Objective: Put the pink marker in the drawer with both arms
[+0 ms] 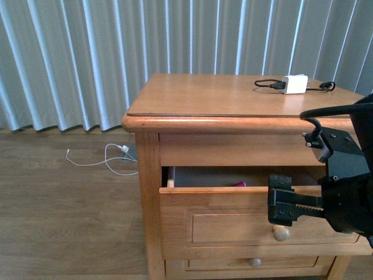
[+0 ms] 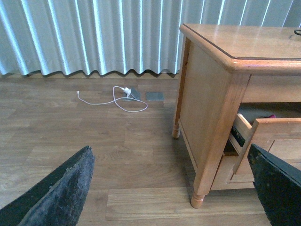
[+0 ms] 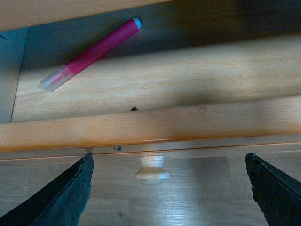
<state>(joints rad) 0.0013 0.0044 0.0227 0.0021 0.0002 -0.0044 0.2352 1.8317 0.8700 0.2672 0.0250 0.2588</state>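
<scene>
Honey-coloured wood forms the nightstand (image 1: 233, 99), whose top drawer (image 1: 227, 195) stands pulled partly out. Inside it, the pink marker (image 3: 91, 52) lies flat and aslant on the pale drawer floor, its clear cap toward one side wall; from the front only a sliver of pink shows above the drawer's front edge. The right gripper (image 1: 285, 205) hangs just in front of the drawer front, above the round pale knob (image 1: 281, 233), jaws wide apart and holding nothing. The left gripper (image 2: 174, 188) is off to the nightstand's side above the wooden floor (image 2: 94, 141), jaws likewise wide and empty. A white charger (image 1: 295, 84) with black cable rests on the nightstand top.
</scene>
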